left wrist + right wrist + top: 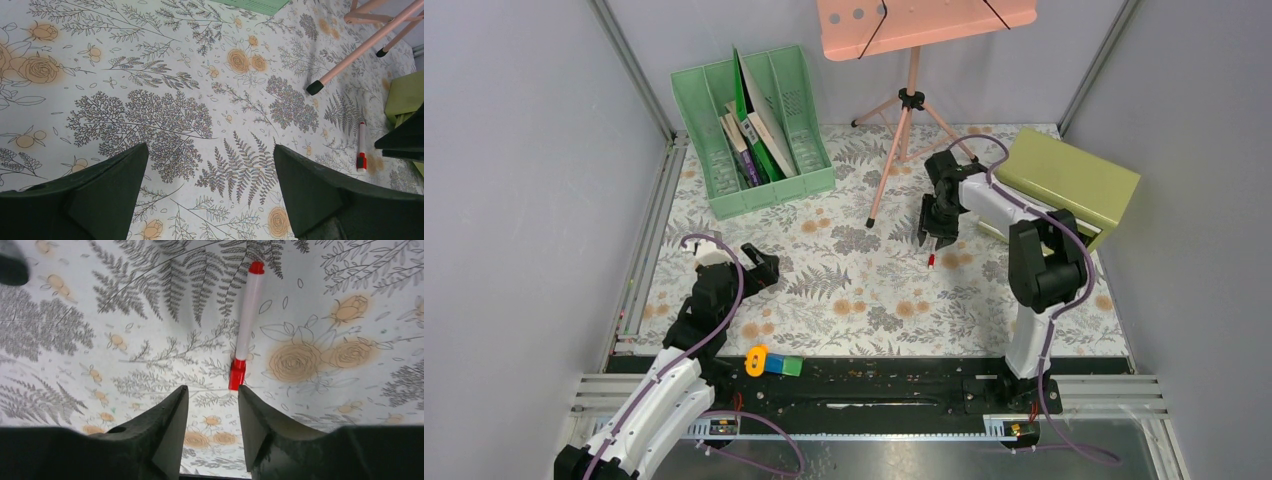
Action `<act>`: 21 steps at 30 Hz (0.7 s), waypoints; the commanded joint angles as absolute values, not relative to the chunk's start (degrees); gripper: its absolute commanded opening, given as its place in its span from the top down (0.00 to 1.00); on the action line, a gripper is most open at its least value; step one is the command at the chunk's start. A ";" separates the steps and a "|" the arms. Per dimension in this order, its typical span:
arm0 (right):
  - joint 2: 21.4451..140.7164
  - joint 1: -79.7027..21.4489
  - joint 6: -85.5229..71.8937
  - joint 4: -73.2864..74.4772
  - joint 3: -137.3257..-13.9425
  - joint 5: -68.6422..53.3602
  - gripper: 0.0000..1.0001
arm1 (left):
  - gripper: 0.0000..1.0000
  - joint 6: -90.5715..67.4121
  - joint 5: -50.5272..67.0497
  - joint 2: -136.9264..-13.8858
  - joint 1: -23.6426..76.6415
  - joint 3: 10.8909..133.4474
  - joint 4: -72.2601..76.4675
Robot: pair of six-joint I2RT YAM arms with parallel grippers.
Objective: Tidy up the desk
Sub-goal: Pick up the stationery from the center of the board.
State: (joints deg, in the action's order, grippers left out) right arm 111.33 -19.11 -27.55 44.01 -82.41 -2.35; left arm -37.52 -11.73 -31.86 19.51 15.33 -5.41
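The desk [864, 300] spans the area between the aluminium rails, and its fern-and-flower cloth lies flat under both arms. One loose item lies on it toward 3 o'clock of centre. It is a white marker [246, 325], red at both ends, flat on the cloth and touching nothing else.

Step in hand, by judgement: the pick-up approach on the marker. The right claw [211, 390] hovers above the desk, with its jaws parted by a narrow gap and nothing between them. In the right wrist view the marker lies at 12 to 1 o'clock of the jaw gap. Its nearer red end sits just beyond the right fingertip and outside the gap. The barrel runs roughly along the gap, so the jaws would close across it.

The next move likely calls for a short advance toward 12 o'clock with a slight shift toward 3 o'clock, then descent and closure.

The left claw [759, 268] hangs over the desk at 9 o'clock, spread wide and empty, well apart from the marker. The green file rack [754, 130] stands at 11 o'clock and the olive drawer box [1074, 185] at 2 o'clock.
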 commanded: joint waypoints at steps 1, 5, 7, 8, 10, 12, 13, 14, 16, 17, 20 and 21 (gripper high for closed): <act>105.71 -19.86 -24.27 43.10 -81.10 0.37 0.47 | 0.01 -37.44 -10.61 -31.63 19.15 14.86 -1.96; 108.07 -19.87 -23.11 44.19 -82.51 3.58 0.41 | 0.01 -37.36 -10.45 -31.93 19.12 14.94 -1.88; 110.81 -19.86 -22.50 46.36 -84.59 4.34 0.41 | 0.01 -37.36 -10.41 -31.95 19.08 14.94 -1.76; 112.18 -19.93 -22.43 47.20 -85.34 4.86 0.41 | 0.01 -37.38 -10.45 -31.99 19.07 14.94 -1.76; 114.23 -19.86 -22.57 48.14 -86.06 5.70 0.42 | 0.01 -37.40 -10.39 -31.98 19.07 14.94 -1.76; 115.37 -19.86 -22.71 48.14 -85.93 5.69 0.43 | 0.01 -37.35 -10.43 -31.83 19.03 14.88 -1.76; 115.91 -19.86 -22.68 47.96 -85.84 5.25 0.45 | 0.01 -37.42 -10.41 -31.88 18.99 14.87 -1.69; 116.34 -19.86 -22.53 47.57 -85.65 4.57 0.46 | 0.01 -37.41 -10.43 -31.91 18.99 14.88 -1.74; 117.37 -19.92 -22.27 47.52 -85.75 4.19 0.54 | 0.01 -37.45 -10.33 -32.16 18.98 14.98 -1.69; 117.85 -19.89 -22.23 47.51 -85.74 4.01 0.57 | 0.01 -37.38 -10.25 -32.21 18.98 14.95 -1.67; 118.61 -19.83 -21.96 47.15 -85.33 3.34 0.68 | 0.01 -37.37 -10.28 -32.39 18.90 15.03 -1.68; 118.70 -19.86 -21.93 47.07 -85.14 3.01 0.72 | 0.01 -37.38 -10.23 -32.39 18.90 15.03 -1.67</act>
State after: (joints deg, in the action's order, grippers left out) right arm 118.06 -19.51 -22.79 46.17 -84.36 3.49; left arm -37.50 -11.20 -32.12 19.38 15.33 -5.41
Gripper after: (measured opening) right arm 0.366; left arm 0.985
